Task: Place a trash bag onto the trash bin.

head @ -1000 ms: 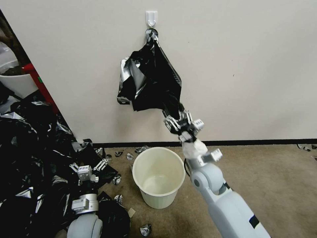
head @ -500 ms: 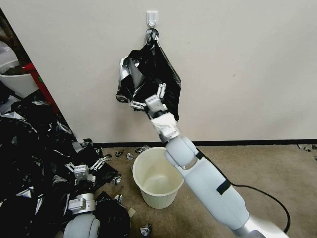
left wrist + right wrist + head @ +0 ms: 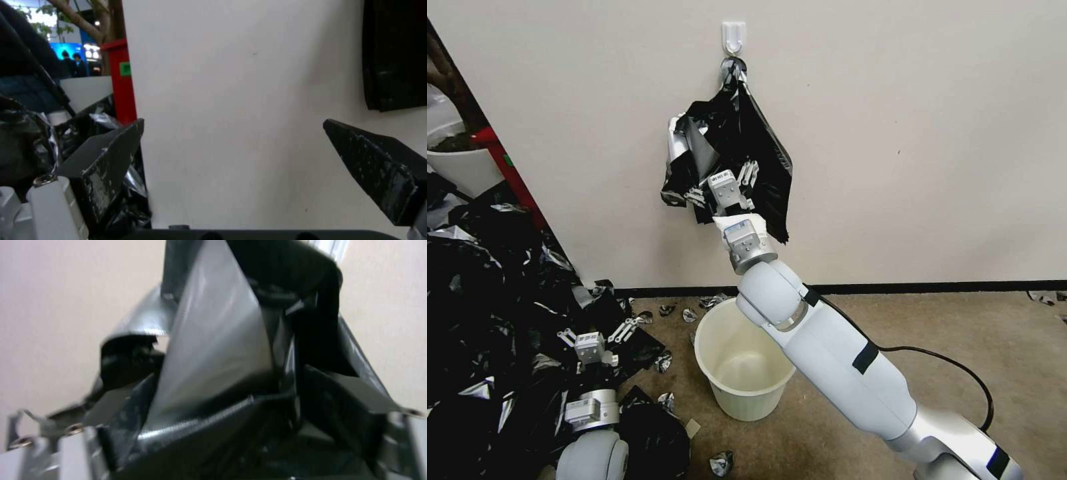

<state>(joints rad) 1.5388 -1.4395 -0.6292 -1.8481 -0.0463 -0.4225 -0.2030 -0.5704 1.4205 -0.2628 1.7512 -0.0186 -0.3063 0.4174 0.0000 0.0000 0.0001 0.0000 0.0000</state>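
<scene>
The trash bag (image 3: pixel 730 157) hangs flat against the wall from a white hook (image 3: pixel 733 35), its knotted top looped on the hook and its long axis running straight down; its lower edge ends well above the floor. The trash bin (image 3: pixel 746 363) stands upright on the carpet almost directly beneath it, mouth open and unlined. The right gripper (image 3: pixel 724 185) is raised to the bag's lower half, pointing up and into the plastic from below. Its fingers (image 3: pixel 750 173) are spread, one to either side of the hanging folds, and in the right wrist view the glossy sheet (image 3: pixel 213 350) lies between them; whether the pads already touch it cannot be settled, as the plastic hides the contact. Nothing appears clamped. The bag therefore lies immediately ahead of and above this gripper, and the right arm is much the nearer of the two. The left gripper (image 3: pixel 597 337) rests low at the robot's left, near the heap of black scraps (image 3: pixel 487 293), its jaws wide apart and empty, facing the bare wall. Judgement: the grasp is not yet made.
</scene>
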